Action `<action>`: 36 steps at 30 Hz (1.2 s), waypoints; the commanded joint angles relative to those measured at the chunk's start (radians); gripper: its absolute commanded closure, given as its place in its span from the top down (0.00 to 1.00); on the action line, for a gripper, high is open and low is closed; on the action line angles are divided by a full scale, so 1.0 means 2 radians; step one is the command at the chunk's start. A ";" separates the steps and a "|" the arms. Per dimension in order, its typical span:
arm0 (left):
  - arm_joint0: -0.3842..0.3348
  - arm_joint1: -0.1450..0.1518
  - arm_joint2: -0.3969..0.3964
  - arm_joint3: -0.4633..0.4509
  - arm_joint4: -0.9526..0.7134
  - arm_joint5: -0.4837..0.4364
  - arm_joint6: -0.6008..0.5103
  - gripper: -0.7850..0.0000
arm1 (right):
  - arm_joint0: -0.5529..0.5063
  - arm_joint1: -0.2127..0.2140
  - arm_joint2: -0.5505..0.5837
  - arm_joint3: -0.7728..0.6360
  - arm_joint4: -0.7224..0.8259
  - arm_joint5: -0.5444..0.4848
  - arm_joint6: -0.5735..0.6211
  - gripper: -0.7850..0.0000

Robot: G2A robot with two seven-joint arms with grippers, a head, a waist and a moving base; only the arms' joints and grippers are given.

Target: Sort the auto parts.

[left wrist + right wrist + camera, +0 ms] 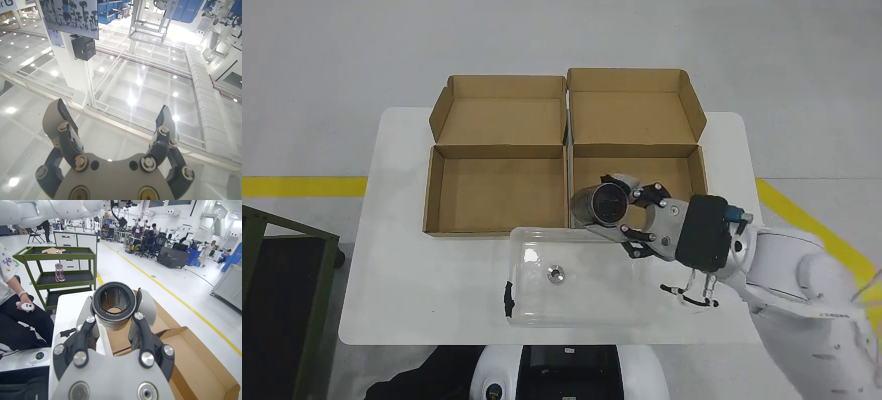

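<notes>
Broadly, the white table [412, 280] carries everything, and the clear plastic tray [582, 305] sits at its near edge. Two open cardboard boxes stand side by side just beyond the tray's far rim, their lids folded back away from it. The left box [497, 195] lies past the tray's far left corner, and the right box [682, 175] [198, 361] past its far right half.

From the tray's right side, the right gripper [614, 210] [115, 306] sits just beyond the tray's far rim. Its two fingers are pinched against opposite sides of a hollow metal cylinder [594, 205] [114, 303]. The cylinder is held roughly upright, its black-ringed open end turned up. It hangs at the near left corner of the right box, just past the tray's far rim.

The left gripper [112, 106] points up at the ceiling with its jaws spread wide and nothing between them; its place relative to the tray cannot be told.

Inside the tray, left of its middle, rests one small round metal part [555, 272].
</notes>
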State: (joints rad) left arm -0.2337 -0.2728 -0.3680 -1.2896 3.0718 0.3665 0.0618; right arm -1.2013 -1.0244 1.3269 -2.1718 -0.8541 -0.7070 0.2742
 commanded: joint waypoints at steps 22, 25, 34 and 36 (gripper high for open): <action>0.000 0.000 0.000 0.000 0.000 0.000 0.000 1.00 | -0.002 0.000 -0.010 -0.007 -0.008 -0.006 -0.004 0.00; 0.000 0.000 0.000 0.000 0.000 0.000 0.000 1.00 | 0.003 -0.002 -0.027 0.003 -0.011 -0.004 0.006 0.00; 0.000 0.000 0.000 0.000 0.000 0.000 0.000 1.00 | 0.025 -0.009 -0.090 0.026 -0.060 0.006 0.023 0.00; 0.000 0.000 0.000 0.000 0.000 0.000 0.000 1.00 | 0.031 -0.011 -0.105 0.035 -0.070 0.009 0.027 0.00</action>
State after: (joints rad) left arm -0.2337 -0.2728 -0.3680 -1.2896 3.0718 0.3665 0.0618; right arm -1.1459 -1.0441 1.1326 -2.1116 -0.9852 -0.6925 0.3234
